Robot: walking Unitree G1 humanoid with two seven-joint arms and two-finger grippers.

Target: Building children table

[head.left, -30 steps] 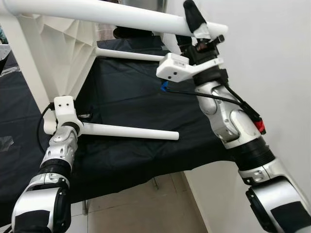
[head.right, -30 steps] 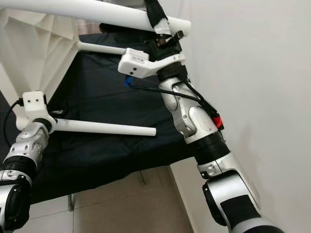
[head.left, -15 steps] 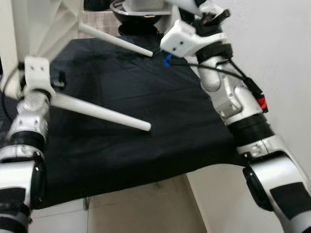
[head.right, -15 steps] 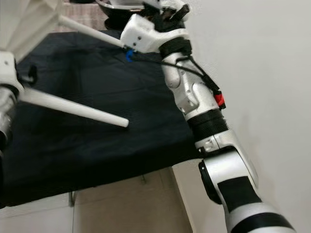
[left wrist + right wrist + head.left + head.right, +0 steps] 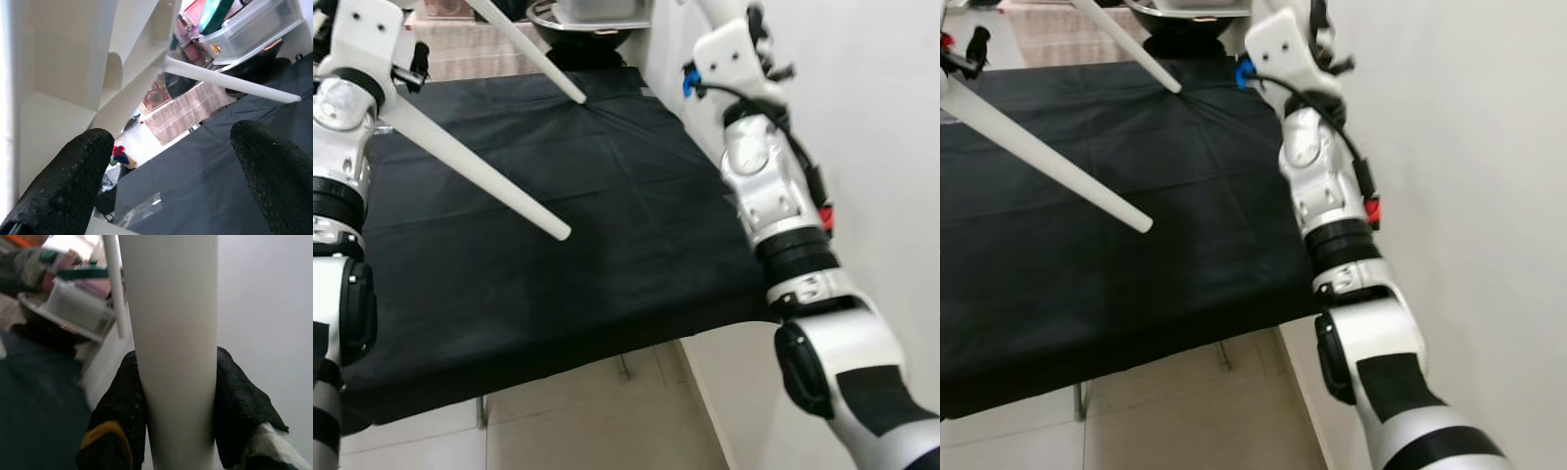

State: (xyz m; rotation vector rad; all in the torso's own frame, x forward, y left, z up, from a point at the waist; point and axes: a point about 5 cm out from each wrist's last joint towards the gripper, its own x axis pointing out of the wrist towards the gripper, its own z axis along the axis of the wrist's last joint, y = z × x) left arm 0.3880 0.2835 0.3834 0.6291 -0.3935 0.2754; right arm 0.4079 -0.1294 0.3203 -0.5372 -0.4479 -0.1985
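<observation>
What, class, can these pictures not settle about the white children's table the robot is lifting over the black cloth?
- Tabletop: cut off above the leg at the eye views' top edge.
- Left gripper's contact with the table underside: fingers apart, touch unclear.
- Grasped leg: which one it is; right gripper close-up.
- Containers behind: blurred.

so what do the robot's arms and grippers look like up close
Both arms are silver metal with black joint bands. The right arm carries a white wrist block, a black cable, a blue clip and a red tab. The left arm has a white wrist block too. The fingers are black, rounded and rough-textured.
</observation>
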